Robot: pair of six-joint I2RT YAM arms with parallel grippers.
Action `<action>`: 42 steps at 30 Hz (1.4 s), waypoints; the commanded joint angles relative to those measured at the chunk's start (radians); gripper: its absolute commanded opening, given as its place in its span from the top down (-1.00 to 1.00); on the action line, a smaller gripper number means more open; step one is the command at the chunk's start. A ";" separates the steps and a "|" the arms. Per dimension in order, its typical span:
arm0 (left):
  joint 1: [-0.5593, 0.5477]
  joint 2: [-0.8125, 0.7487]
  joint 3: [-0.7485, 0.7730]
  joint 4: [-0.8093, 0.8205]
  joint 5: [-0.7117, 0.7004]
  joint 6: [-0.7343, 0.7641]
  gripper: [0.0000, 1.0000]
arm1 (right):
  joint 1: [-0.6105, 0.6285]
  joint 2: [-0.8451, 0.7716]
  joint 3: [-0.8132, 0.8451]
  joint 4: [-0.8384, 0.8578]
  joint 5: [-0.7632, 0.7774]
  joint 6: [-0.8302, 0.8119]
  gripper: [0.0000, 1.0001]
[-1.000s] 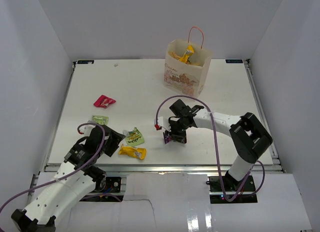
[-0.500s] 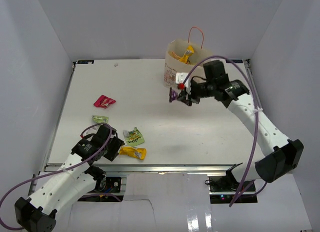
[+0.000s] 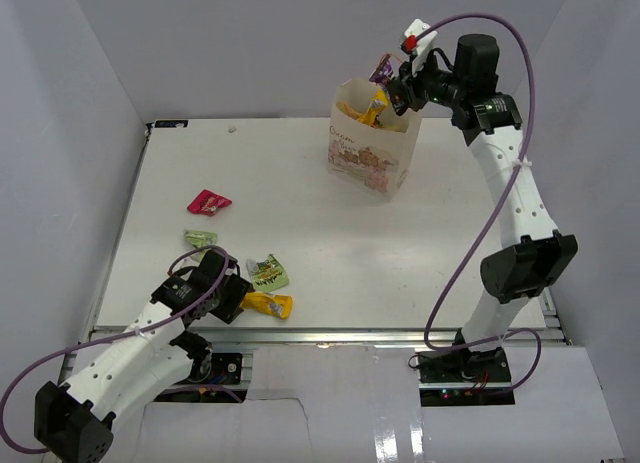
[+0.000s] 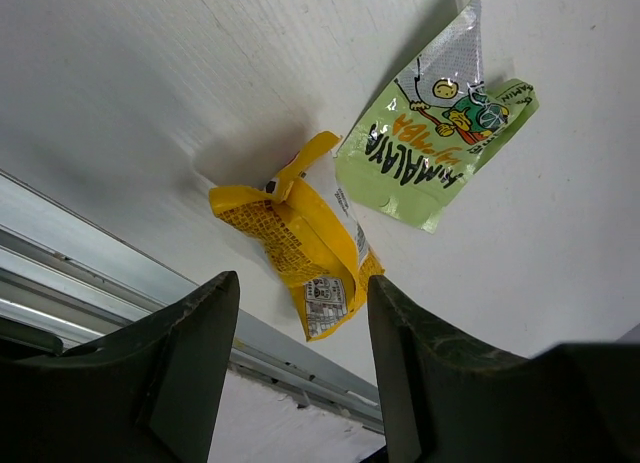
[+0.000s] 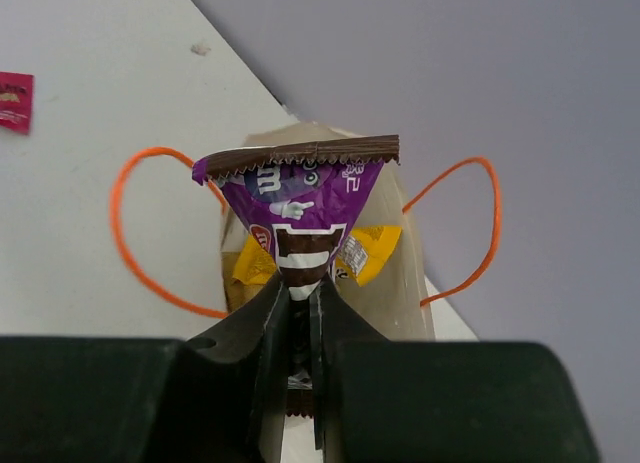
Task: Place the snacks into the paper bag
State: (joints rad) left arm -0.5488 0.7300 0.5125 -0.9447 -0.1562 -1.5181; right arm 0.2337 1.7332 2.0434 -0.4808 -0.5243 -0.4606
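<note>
Purple candy packet (image 5: 295, 198) hangs pinched in the closed fingers of the right gripper (image 5: 298, 313) above the cream paper bag (image 3: 375, 148); the left gripper (image 4: 300, 333) stands open over a yellow packet (image 4: 290, 238) beside a green packet (image 4: 430, 153) on the table (image 3: 300, 183)

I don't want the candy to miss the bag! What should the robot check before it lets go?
1. Right gripper shut on the purple candy packet: ok.
2. Packet above the paper bag and its open top: ok.
3. Paper bag standing upright: ok.
4. Orange handles spread to either side of the packet: ok.
5. Room inside, above the yellow snacks: cannot tell.
6. Left gripper open over the yellow packet, far from the bag: ok.
</note>
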 commanded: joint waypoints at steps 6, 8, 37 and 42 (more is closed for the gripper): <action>0.004 0.016 -0.005 0.021 0.044 -0.134 -0.30 | -0.008 0.161 0.049 0.123 0.214 0.062 0.73; 0.004 0.016 -0.009 0.021 0.044 -0.136 -0.31 | -0.014 0.167 0.037 0.122 0.222 0.054 0.57; 0.004 0.454 0.093 0.184 0.064 -0.060 0.04 | -0.175 -0.678 -1.093 0.096 -0.272 0.013 -0.41; 0.004 0.465 0.145 0.205 0.043 0.002 0.59 | -0.185 -0.758 -1.164 0.077 -0.278 0.013 -0.41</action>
State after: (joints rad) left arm -0.5465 1.1992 0.6189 -0.7559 -0.0940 -1.5242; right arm 0.0582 1.0248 0.8871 -0.4213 -0.7662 -0.4377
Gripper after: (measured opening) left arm 0.281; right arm 0.702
